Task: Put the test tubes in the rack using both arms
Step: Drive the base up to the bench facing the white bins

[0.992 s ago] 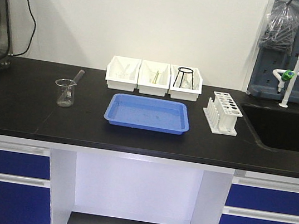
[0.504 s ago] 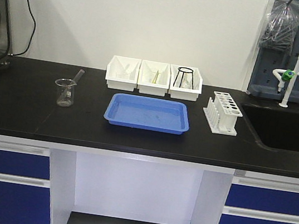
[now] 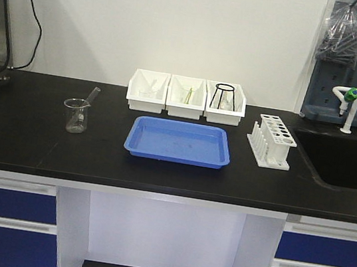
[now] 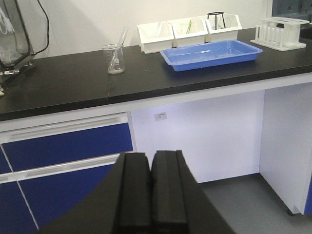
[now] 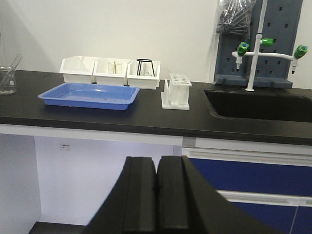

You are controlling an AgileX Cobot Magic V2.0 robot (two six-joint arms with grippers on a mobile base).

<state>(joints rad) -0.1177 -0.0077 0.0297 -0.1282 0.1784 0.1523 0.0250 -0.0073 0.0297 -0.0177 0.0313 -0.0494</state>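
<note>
Rack (image 3: 271,142) sits well clear of both grippers: left gripper (image 4: 150,158) and right gripper (image 5: 157,163) low before the black counter (image 3: 23,137), fingers pressed together, holding nothing; on it, blue tray (image 3: 178,141) centre, rack just right of it near the sink (image 3: 349,162), three white bins (image 3: 186,98) behind.

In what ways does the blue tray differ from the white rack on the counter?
The tray is blue; the rack is white. The tray is flat and shallow with an open top; the rack is a taller frame with round holes in its top. The tray lies mid-counter in front of the bins; the rack stands apart from it, beside the sink. Both rest on the black counter.
</note>
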